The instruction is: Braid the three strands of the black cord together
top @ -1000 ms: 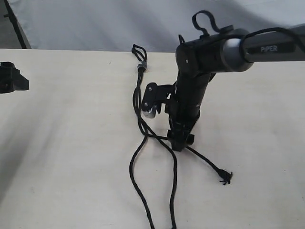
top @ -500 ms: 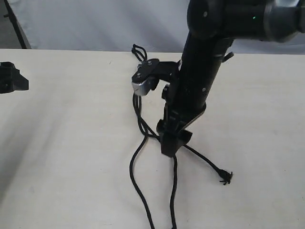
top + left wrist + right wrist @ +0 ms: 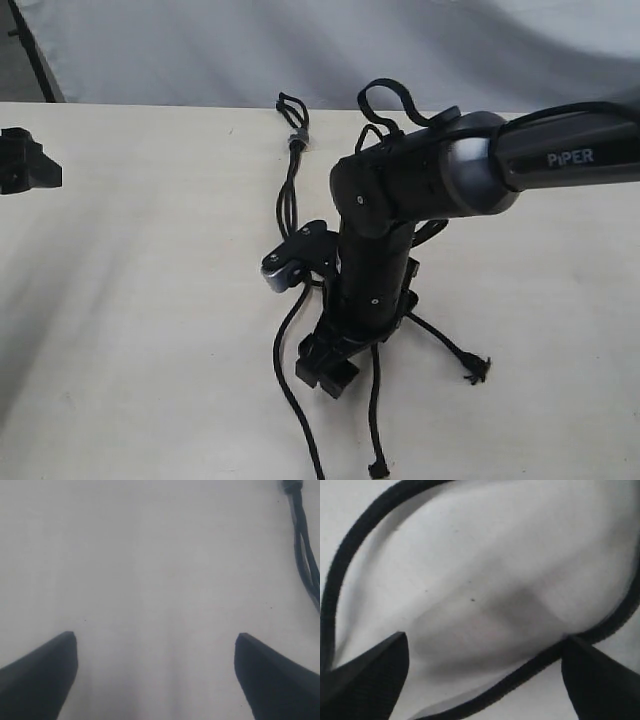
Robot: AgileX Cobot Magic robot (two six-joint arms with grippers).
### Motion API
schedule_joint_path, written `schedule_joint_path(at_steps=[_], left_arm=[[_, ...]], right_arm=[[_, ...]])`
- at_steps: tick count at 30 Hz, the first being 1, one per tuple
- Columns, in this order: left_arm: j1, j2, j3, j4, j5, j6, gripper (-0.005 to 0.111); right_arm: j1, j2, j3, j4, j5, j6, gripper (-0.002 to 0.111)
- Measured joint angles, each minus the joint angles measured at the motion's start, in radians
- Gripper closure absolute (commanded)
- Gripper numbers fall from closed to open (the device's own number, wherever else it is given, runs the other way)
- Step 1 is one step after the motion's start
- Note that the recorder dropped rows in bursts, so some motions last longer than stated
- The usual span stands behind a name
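Note:
The black cord lies on the pale table, its grey band [image 3: 296, 138] at the far side with short loops [image 3: 289, 102] above it. The three strands run toward the near edge: the left strand [image 3: 280, 360] curves, the middle strand [image 3: 376, 420] ends in a tip, and the right strand [image 3: 445, 345] ends frayed. My right gripper [image 3: 328, 372] points down over the strands and is open. In the right wrist view a strand [image 3: 520, 677] crosses between its fingers [image 3: 367, 677] ungripped. My left gripper [image 3: 155, 636] is open over bare table, with strands [image 3: 305, 545] beside it.
The right arm [image 3: 560, 155] reaches in from the right and its own thick cable [image 3: 395, 98] loops above it. The left gripper [image 3: 22, 165] sits at the table's left edge. A grey backdrop [image 3: 200, 50] hangs behind the table.
The right arm rose, then came down closer to the near edge, lower on the strands. The middle strand shifted so its tip now shows. The left gripper stayed put.

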Motion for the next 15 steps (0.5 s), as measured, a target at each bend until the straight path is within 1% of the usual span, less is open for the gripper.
schedule_joint_path(at_steps=[1, 2, 3, 5, 6, 11, 14, 15], left_arm=[[0.000, 0.000, 0.000, -0.002, 0.000, 0.007, 0.027], [0.000, 0.000, 0.000, -0.006, 0.000, 0.007, 0.027], [0.000, 0.000, 0.000, -0.009, 0.000, 0.007, 0.027], [0.000, 0.000, 0.000, -0.011, 0.000, 0.012, 0.027], [0.000, 0.000, 0.000, -0.013, 0.000, 0.012, 0.027], [0.000, 0.000, 0.000, -0.016, 0.000, 0.014, 0.027], [0.000, 0.000, 0.000, -0.016, 0.000, 0.014, 0.027], [0.000, 0.000, 0.000, -0.016, 0.000, 0.014, 0.027]], right_arm=[[0.000, 0.006, -0.002, -0.030, -0.002, 0.022, 0.065], [0.000, 0.010, -0.004, -0.058, -0.005, 0.035, 0.077], [0.000, 0.013, -0.004, -0.078, -0.007, 0.038, 0.093], [-0.006, 0.013, -0.004, -0.116, -0.019, 0.042, 0.107], [-0.008, 0.013, -0.004, -0.127, -0.021, 0.046, 0.108], [0.001, 0.000, -0.013, -0.087, -0.021, 0.055, 0.107], [0.017, -0.028, -0.039, -0.069, 0.008, 0.065, 0.099], [0.021, -0.043, -0.050, -0.068, 0.014, 0.073, 0.093]])
